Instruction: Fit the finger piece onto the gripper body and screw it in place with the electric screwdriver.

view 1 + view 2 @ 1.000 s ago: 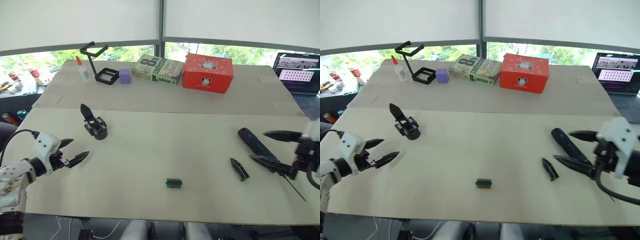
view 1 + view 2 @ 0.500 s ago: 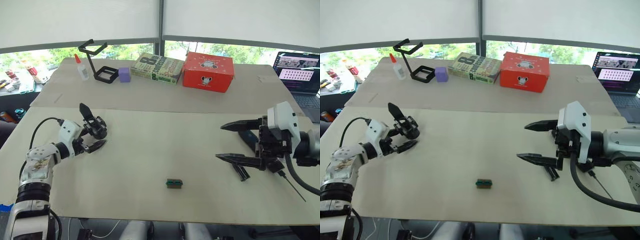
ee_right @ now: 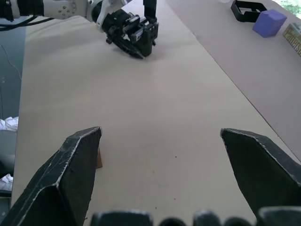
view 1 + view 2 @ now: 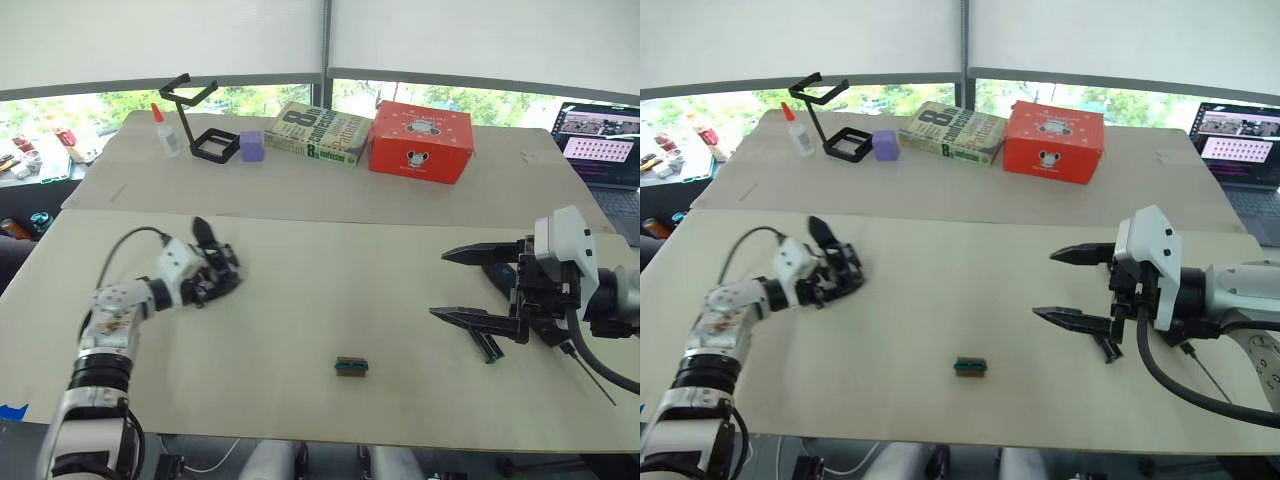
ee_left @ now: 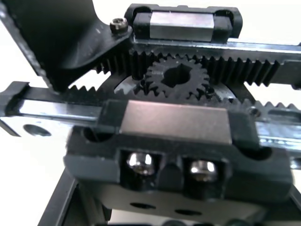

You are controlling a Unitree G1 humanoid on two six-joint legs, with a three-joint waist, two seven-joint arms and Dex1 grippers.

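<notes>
While looking down over the pale table (image 4: 330,290), can see the left gripper (image 4: 212,285) clenched on the gripper body (image 4: 222,270) toward the table's left side, with that body's pointed black finger sticking up and tilted a little. Seen from the left wrist, looks like a toothed gear sitting between 2 toothed racks, plus 2 shiny screw heads side by side in the block below and 1 smaller screw near a corner.

Over on the right, got the right gripper (image 4: 440,285) hanging above the table with its 2 fingers spread wide and grasping nothing, tips aimed toward the middle. Can make out the finger piece (image 4: 487,345) lying flat on the table, partly hidden beneath the lower finger and not touched by it. Same area holds the electric screwdriver (image 4: 499,272) — mostly hidden behind that gripper, rounded end peeking out between the fingers, thin bit poking out toward the near right edge.

Near the front middle, well apart from both grippers, can spot a small green-and-black block (image 4: 350,366). Along the far side, from left: a glue bottle (image 4: 160,128), a black stand (image 4: 200,120), a purple cube (image 4: 251,147), a book (image 4: 318,132), a red box (image 4: 420,141) — and an open laptop (image 4: 600,135) at the far right.
</notes>
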